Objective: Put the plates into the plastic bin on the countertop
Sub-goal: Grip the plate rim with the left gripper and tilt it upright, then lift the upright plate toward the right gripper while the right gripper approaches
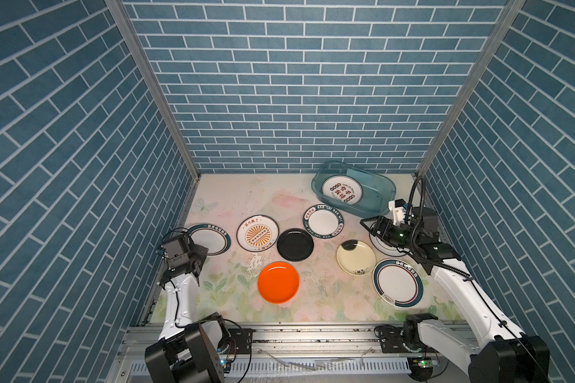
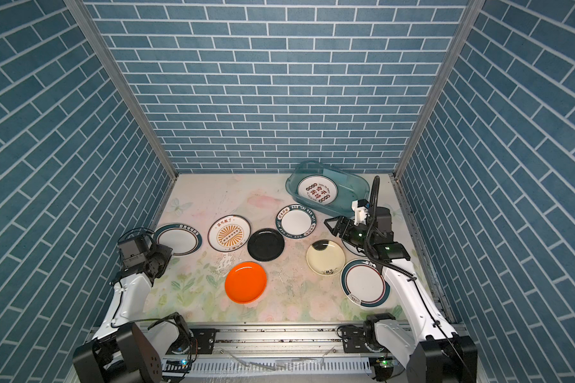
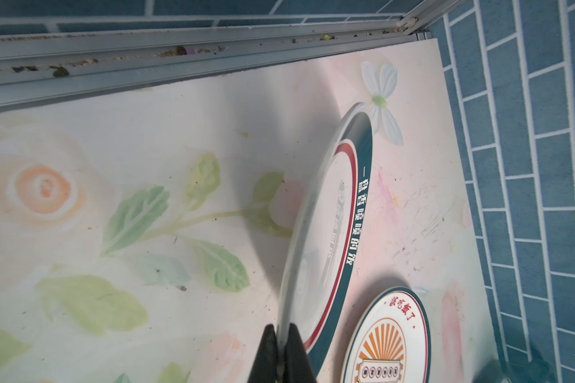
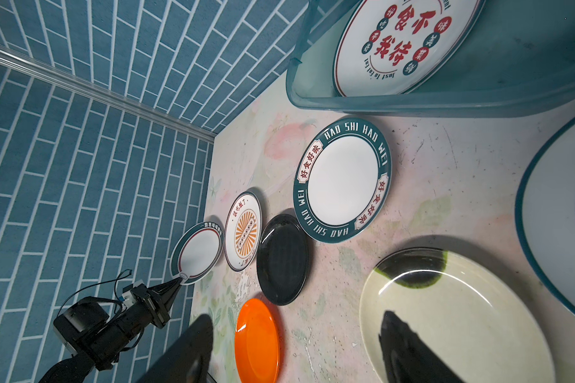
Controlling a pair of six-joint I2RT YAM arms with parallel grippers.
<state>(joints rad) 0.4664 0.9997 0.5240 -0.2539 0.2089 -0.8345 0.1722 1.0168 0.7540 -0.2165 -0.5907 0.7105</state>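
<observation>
My left gripper [image 3: 281,335] is shut on the near rim of a white plate with a teal and red rim [image 1: 210,238] at the far left of the countertop [image 1: 226,199]; the held edge looks slightly raised. The plastic bin [image 1: 375,195] stands at the back right with one red-lettered white plate [image 1: 342,189] inside. My right gripper [image 1: 367,227] hangs open in front of the bin, over another white plate [image 1: 377,246]. Lying flat are the sunburst [image 1: 258,233], black [image 1: 295,244], orange [image 1: 278,282], cream [image 1: 356,258], lettered teal-rim [image 1: 323,221] and front-right teal-rim [image 1: 397,282] plates.
Blue brick-pattern walls close in three sides of the countertop. A grey metal rail [image 1: 312,331] carrying both arm bases runs along the front edge, and a grey rail [image 3: 146,66] borders the left side close to the held plate.
</observation>
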